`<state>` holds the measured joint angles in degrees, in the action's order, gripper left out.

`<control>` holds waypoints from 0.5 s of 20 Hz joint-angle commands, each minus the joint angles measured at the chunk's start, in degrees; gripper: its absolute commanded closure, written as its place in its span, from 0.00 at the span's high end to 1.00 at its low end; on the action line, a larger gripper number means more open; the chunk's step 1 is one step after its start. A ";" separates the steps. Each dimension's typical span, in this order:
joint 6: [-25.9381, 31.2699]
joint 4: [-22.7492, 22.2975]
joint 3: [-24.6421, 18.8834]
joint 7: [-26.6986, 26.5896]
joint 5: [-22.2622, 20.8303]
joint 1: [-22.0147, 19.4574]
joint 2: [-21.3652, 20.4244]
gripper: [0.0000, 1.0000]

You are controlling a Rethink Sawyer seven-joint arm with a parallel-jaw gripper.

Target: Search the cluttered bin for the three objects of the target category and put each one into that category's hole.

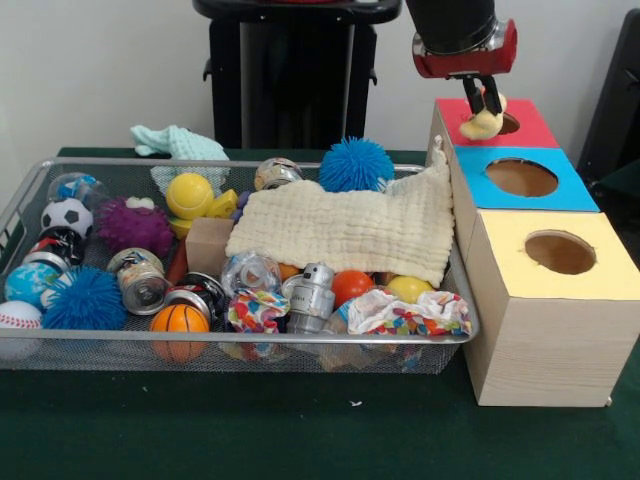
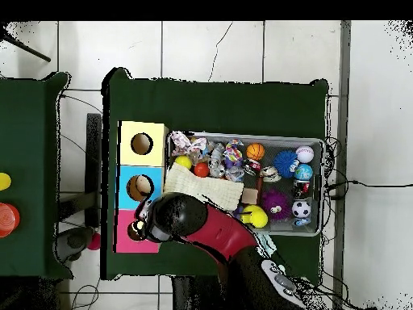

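My gripper (image 1: 487,104) hangs over the red-topped box (image 1: 532,128), shut on a small pale yellow object (image 1: 482,124) that dangles just above the red box's hole (image 1: 509,123). From overhead, the gripper (image 2: 140,228) and arm cover part of the red box (image 2: 123,242) and part of its hole. The wire bin (image 1: 250,338) to the left holds several balls, cans and a cream cloth (image 1: 345,228).
A blue-topped box (image 1: 478,190) and a yellow-topped box (image 1: 500,250), each with a round hole, stand in a row with the red one beside the bin (image 2: 323,186). A blue spiky ball (image 1: 357,165) and a light green cloth (image 1: 175,142) sit at the bin's far side.
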<state>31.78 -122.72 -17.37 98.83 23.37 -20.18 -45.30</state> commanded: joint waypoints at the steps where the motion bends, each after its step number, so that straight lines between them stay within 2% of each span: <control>1: -4.50 0.16 -2.69 3.51 -2.79 -0.51 1.91 0.00; 4: -5.01 0.15 -2.69 3.73 -3.03 -0.42 2.53 0.00; 10: -0.16 0.16 -3.46 5.27 -1.23 -0.09 0.94 0.00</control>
<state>31.70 -122.72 -17.37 98.83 22.29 -20.18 -45.23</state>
